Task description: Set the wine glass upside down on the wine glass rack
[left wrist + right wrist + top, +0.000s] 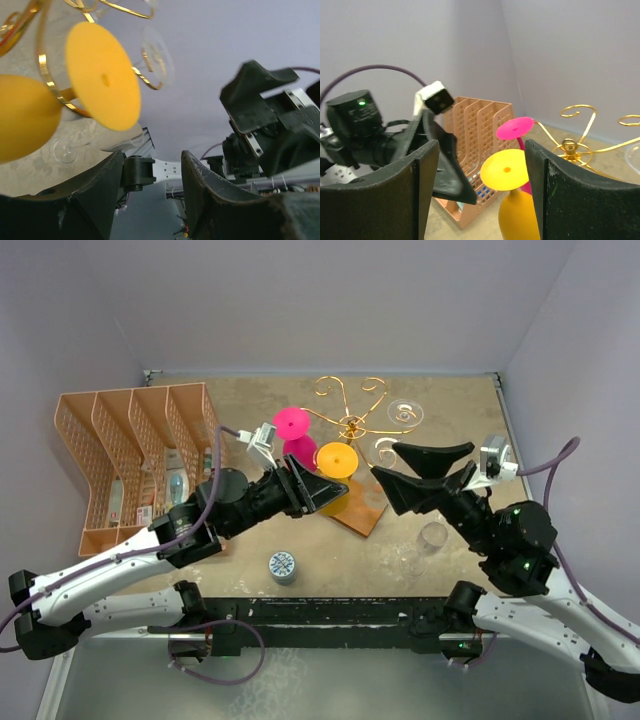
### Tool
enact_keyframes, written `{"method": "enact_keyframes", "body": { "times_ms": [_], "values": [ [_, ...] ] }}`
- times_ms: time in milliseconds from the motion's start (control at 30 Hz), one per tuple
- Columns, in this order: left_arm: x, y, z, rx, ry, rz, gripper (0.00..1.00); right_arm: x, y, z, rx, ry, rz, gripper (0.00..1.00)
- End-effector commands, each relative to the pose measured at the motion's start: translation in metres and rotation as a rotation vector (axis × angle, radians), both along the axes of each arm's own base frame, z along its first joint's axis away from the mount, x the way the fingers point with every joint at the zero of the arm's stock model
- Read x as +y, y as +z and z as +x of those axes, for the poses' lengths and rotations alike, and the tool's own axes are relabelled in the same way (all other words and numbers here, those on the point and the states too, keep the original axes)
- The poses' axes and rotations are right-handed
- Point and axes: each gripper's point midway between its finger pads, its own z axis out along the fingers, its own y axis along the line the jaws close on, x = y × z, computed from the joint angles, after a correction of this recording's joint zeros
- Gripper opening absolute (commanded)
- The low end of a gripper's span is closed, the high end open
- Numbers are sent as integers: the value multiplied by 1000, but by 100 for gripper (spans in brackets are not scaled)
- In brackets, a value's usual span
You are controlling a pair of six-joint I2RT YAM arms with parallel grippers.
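**Layout.** The worktop carries an orange basket at far left and the rack at far centre. The rack is gold wire scrolls on a central post over a wooden base.

**Pincers.** The left pincer and the right pincer face each other across the near side of the rack. Both have their jaws spread and hold nothing.

**Wine glass, position.** The yellow wine glass hangs upside down on the near side of the rack, between the two pincers. Its foot is up and its bowl down, and a wire scroll runs beside the stem under the foot. Neither pincer touches it.

**Handling.**
- It is probably light and rigid.
- The opaque, even colour suggests plastic, so it should be less fragile than real glass.
- The smooth, rounded bowl is likely to slip under a light grip.
- Take hold of the bowl at its widest part, or of the stem below the wire.
- Do not grip the thin foot, which must rest on the scroll.

**Appearance.** It is solid yellow, with a flat round foot, a short stem and a bulbous bowl.

**Other glasses.** A pink glass and two clear hung glasses also occupy the rack. A clear loose glass rests on the worktop near the right arm.
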Motion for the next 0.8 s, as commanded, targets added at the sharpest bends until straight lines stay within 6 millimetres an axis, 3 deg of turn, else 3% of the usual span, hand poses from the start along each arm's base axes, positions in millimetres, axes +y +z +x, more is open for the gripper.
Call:
{"method": "enact_keyframes", "body": {
  "times_ms": [0, 67, 133, 267, 367, 500, 767],
  "values": [
    [-4, 82, -33, -329, -195, -97, 47, -17, 16, 17, 57, -123, 40, 70],
    [-14, 88, -41, -388, -262, -85, 46, -20, 7, 24, 106, -162, 39, 70],
    [-26, 92, -50, -443, -328, -66, 46, -30, 22, 23, 114, -180, 89, 70],
    [-49, 104, -76, -590, -440, -52, 46, -46, 25, 28, 159, -243, 144, 69],
    [-68, 102, -91, -713, -503, -7, 46, -63, 22, 36, 216, -333, 182, 68],
    [-94, 87, -82, -796, -514, 70, 47, -92, 12, 46, 310, -482, 214, 67],
    [-148, 23, -71, -915, -592, 253, 47, -138, 7, 37, 367, -599, 300, 63]
  ]
}}
